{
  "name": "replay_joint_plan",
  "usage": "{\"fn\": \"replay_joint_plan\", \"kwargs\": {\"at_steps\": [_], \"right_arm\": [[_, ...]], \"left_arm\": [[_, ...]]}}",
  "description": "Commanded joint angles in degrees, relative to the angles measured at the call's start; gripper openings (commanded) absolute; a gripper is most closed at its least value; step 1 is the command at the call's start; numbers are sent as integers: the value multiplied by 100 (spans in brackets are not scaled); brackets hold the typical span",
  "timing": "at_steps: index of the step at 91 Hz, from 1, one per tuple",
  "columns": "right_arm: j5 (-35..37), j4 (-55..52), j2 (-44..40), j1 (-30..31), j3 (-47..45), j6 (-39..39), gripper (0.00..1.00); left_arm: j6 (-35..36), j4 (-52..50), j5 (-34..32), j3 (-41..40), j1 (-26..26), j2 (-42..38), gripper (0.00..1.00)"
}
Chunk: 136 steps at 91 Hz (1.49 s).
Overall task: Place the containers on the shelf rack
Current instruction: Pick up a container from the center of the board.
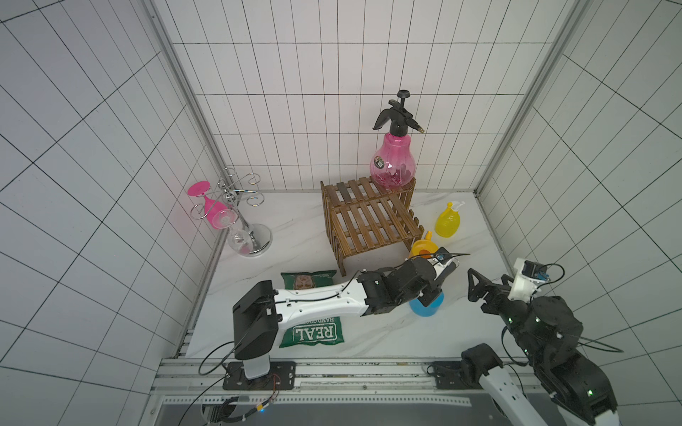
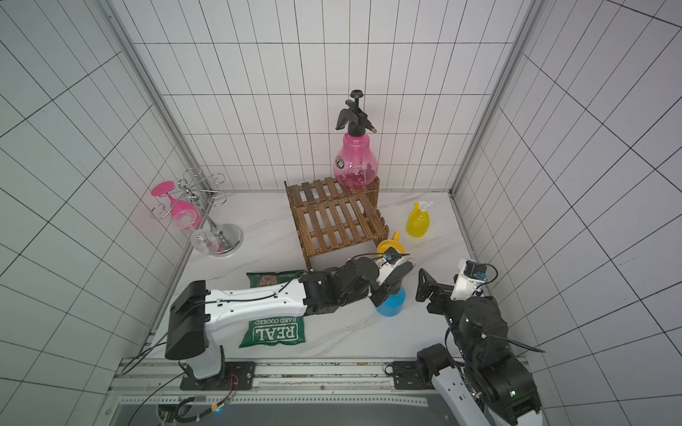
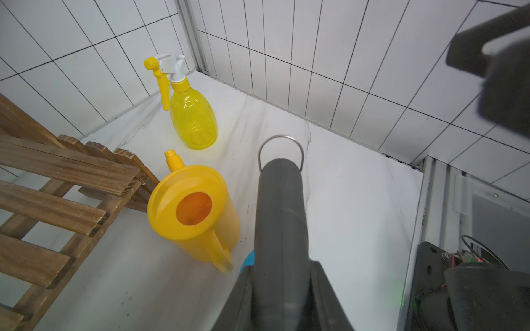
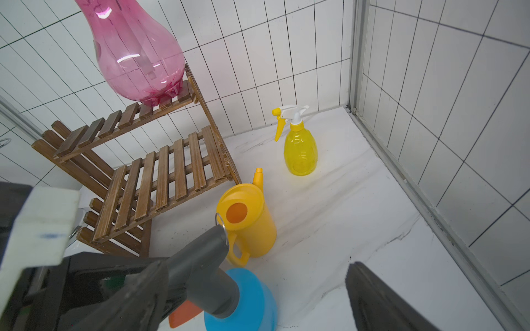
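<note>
While my right gripper (image 1: 485,291) hangs wide open and empty at the lower right in both top views, my left gripper (image 3: 281,266) is clamped on the grey head (image 3: 279,215) of the blue sprayer (image 4: 246,301), right of centre on the worktop (image 1: 369,332). The yellow watering can (image 3: 172,200) stands just above it in frame, with the small yellow spray bottle (image 3: 192,120) higher still. The pink sprayer (image 1: 393,162) stands on the upper tier of the shelf rack (image 1: 372,225), at its right end.
</note>
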Motion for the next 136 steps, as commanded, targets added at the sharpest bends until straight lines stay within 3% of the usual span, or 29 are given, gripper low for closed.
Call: {"fn": "replay_joint_plan", "kwargs": {"at_steps": [1, 17, 27, 60, 78, 84, 97, 108, 136], "right_arm": [[-18, 13, -144, -18, 313, -365, 99], [-439, 51, -92, -12, 578, -746, 99], [-1193, 370, -22, -11, 449, -979, 99], [-3746, 1880, 680, -14, -267, -1187, 99], [-5683, 2554, 1366, -10, -250, -1919, 99], [-6486, 2645, 1682, -9, -133, -2179, 99], [-7419, 2650, 2522, 31, 362, -2251, 99], [-7646, 2561, 3064, 205, 755, -2330, 100], [-7390, 2352, 3878, 928, 1209, -2648, 99]], "left_arm": [[306, 12, 540, -321, -17, -755, 0], [1119, -373, 1251, -1082, 7, -1949, 0], [1446, -983, 1534, -1351, 91, -2670, 0], [1596, -2172, 3274, -1744, 1758, -4733, 0], [1982, -2994, 4072, -1147, 2744, -4867, 0], [2159, -3251, 4186, -957, 2855, -4817, 0], [2401, -3442, 4394, -716, 2928, -4700, 0], [2533, -3415, 4593, -596, 2934, -4554, 0], [2585, -3093, 5085, -471, 2935, -4236, 0]]}}
